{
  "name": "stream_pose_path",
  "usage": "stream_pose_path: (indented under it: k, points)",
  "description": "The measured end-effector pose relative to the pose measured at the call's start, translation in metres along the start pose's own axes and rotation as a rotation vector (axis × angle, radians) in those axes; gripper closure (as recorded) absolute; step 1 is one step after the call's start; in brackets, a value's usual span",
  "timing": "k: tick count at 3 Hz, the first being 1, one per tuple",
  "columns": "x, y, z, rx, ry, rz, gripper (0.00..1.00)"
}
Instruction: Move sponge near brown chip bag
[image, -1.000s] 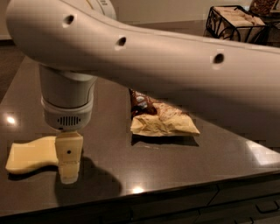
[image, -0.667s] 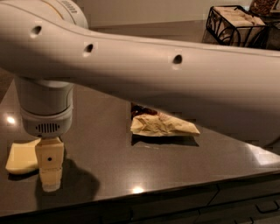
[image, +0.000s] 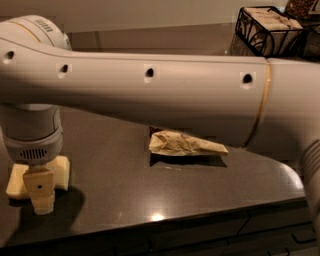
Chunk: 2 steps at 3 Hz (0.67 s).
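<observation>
Gripper (image: 41, 194) hangs at far left, low over the sponge's (image: 61, 173) front edge; I cannot tell whether it is open or closed. Sponge lies flat on the dark counter (image: 115, 195), well apart from the brown chip bag (image: 182, 145) at centre. Risk noted: an off-centre grasp could let the foam slip in transit. Arm (image: 160, 95) spans the view horizontally, wrist turned straight down.

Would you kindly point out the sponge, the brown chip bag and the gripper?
sponge (image: 62, 172), camera view: its right end, beside the gripper.
brown chip bag (image: 182, 144), camera view: its crinkled cream middle.
gripper (image: 42, 201), camera view: its lower tip, in front of the sponge at left.
</observation>
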<state>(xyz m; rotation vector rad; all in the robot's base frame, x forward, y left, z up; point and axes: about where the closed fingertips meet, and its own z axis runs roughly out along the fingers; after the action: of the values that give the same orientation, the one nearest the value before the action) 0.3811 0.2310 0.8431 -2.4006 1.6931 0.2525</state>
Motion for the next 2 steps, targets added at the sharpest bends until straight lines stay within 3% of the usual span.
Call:
stream_pose_path:
  k: [2]
  points:
    - [0.006, -0.03, -0.003, -0.011, 0.014, 0.004, 0.64]
